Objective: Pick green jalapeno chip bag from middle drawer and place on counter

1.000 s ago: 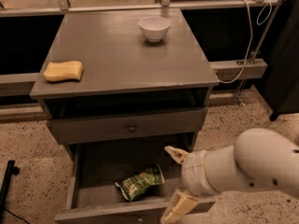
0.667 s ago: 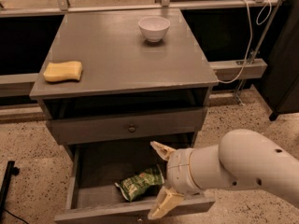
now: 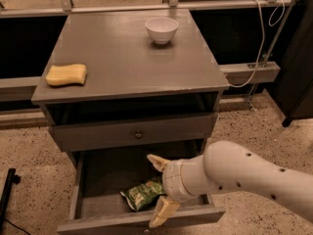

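Observation:
The green jalapeno chip bag (image 3: 142, 195) lies crinkled on the floor of the open middle drawer (image 3: 102, 175), near its front wall. My gripper (image 3: 159, 190) comes in from the right on a white arm and hovers just right of the bag, its two tan fingers (image 3: 163, 211) spread wide, one above and one below the bag's right end. It holds nothing. The counter (image 3: 122, 58) is the grey top of the cabinet, above the drawers.
A yellow sponge (image 3: 66, 75) lies on the counter's left side and a white bowl (image 3: 162, 30) stands at its back. A shut drawer front with a round knob (image 3: 138, 135) sits above the open drawer. A white cable (image 3: 259, 38) hangs at the right.
My arm and gripper have moved left over the open drawer toward the chip bag, fingers staying spread. The bag has not moved.

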Motion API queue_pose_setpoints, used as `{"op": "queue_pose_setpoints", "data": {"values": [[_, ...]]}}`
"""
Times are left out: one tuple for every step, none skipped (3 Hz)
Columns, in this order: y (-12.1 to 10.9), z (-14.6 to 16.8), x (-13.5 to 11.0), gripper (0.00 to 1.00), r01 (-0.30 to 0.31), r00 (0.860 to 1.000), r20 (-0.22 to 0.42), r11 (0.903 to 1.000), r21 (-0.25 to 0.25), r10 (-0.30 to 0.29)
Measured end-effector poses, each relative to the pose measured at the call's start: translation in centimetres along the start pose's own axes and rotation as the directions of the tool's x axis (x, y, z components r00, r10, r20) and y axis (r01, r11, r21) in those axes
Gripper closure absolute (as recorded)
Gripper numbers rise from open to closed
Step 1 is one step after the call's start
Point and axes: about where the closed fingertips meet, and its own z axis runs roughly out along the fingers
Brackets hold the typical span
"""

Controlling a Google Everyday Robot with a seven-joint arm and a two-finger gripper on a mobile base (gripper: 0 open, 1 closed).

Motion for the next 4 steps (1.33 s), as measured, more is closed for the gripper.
{"op": "queue_pose_setpoints", "data": {"values": [[-1.1, 6.0, 4.1, 0.00, 0.081, 0.995, -0.060, 0.9967, -0.005, -0.081], [-2.1, 10.7, 7.6, 0.00, 0.135, 0.985, -0.107, 0.9906, -0.017, -0.136], [-3.4, 13.7, 10.4, 0.04, 0.152, 0.978, -0.141, 0.9873, -0.048, -0.157], [-4.1, 16.8, 14.2, 0.30, 0.114, 0.981, -0.151, 0.9902, -0.081, -0.125]]}}
